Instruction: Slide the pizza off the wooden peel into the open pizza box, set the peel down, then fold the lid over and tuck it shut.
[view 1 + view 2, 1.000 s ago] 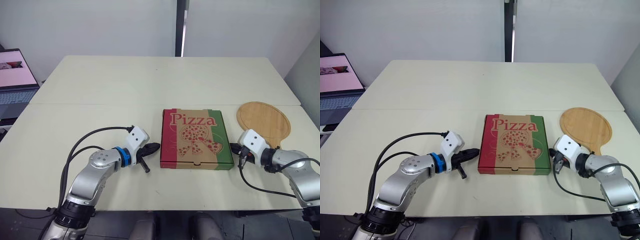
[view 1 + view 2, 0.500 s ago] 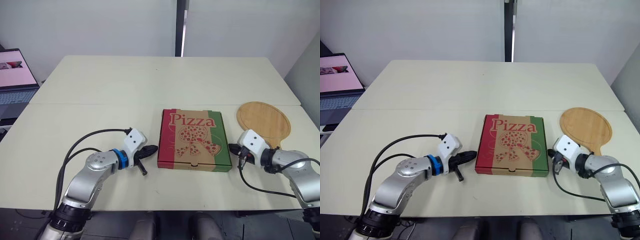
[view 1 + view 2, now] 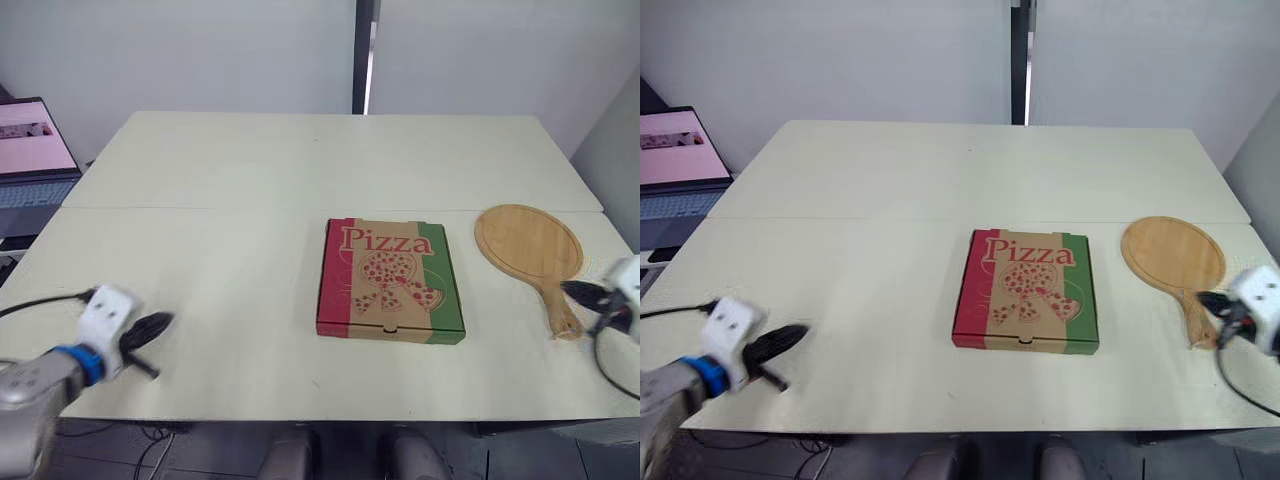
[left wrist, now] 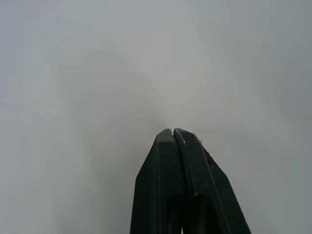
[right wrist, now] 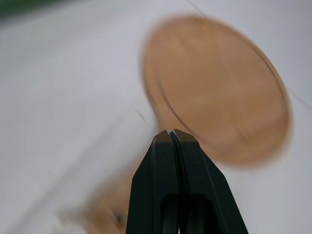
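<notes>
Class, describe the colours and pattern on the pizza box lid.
Brown cardboard pizza box: red and green stripes, red "Pizza" lettering, slice drawings. Best in left eye view.

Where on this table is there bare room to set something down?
The whole far half of the table, beyond the pizza box and wooden peel, is bare. So is the wide stretch between the box and the left gripper. It is tight on the right: box, peel and right gripper sit close together.

A pale table [image 3: 200,170] stands before white walls [image 3: 180,50], a laptop [image 3: 35,150] off its left edge.
</notes>
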You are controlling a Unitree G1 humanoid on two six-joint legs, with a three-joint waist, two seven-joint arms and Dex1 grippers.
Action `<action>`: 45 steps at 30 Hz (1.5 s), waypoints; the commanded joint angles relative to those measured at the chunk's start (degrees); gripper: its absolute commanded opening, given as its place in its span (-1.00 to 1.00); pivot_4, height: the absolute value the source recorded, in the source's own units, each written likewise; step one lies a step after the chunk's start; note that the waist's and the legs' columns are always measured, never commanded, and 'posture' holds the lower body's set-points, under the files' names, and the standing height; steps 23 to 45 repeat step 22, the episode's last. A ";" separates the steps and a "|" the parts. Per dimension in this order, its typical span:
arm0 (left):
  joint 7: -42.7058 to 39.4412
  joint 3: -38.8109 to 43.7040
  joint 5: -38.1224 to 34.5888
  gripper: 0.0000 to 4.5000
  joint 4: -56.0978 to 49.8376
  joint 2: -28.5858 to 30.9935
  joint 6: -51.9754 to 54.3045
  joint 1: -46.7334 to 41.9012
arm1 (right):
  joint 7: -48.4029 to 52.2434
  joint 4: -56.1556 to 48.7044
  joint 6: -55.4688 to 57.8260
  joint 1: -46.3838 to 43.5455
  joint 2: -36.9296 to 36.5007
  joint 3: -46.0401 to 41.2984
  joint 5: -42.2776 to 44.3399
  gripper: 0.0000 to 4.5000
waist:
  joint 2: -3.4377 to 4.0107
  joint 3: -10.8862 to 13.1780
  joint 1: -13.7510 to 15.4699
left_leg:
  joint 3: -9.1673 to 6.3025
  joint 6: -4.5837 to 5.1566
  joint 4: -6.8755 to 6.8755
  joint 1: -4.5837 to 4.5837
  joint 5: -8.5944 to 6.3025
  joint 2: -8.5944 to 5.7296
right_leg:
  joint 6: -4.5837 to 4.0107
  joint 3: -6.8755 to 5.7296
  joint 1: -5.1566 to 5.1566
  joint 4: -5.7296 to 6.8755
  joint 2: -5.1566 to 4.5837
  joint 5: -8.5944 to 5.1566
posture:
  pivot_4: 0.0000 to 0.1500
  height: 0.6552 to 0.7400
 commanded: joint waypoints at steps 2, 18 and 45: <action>-0.46 4.94 -0.37 -1.00 2.35 1.23 -4.76 -0.11 | 2.25 8.00 -5.23 -1.33 -3.21 -1.89 -0.22 -0.99 | -0.02 -0.01 0.05 | -0.02 0.01 0.01 0.01 0.00 0.09 | -0.04 -0.09 0.05 -0.01 0.00 -0.02 | 1.00 0.72; -2.53 -0.41 -0.85 -1.00 3.92 4.16 -3.70 -10.74 | 4.93 14.54 -6.67 -2.26 -6.53 0.60 -2.17 -0.99 | 0.08 -0.06 -0.14 | 0.02 0.02 0.03 0.14 -0.01 0.11 | -0.04 -0.09 0.22 0.01 -0.03 -0.02 | 1.00 0.72; -3.23 -1.01 -1.37 -1.00 4.34 4.03 -3.91 -11.82 | 4.70 14.81 -6.88 -2.53 -6.43 0.87 -2.32 -0.99 | 0.10 -0.07 -0.15 | 0.04 0.02 0.03 0.14 -0.01 0.11 | -0.04 -0.08 0.21 0.01 -0.03 -0.02 | 1.00 0.72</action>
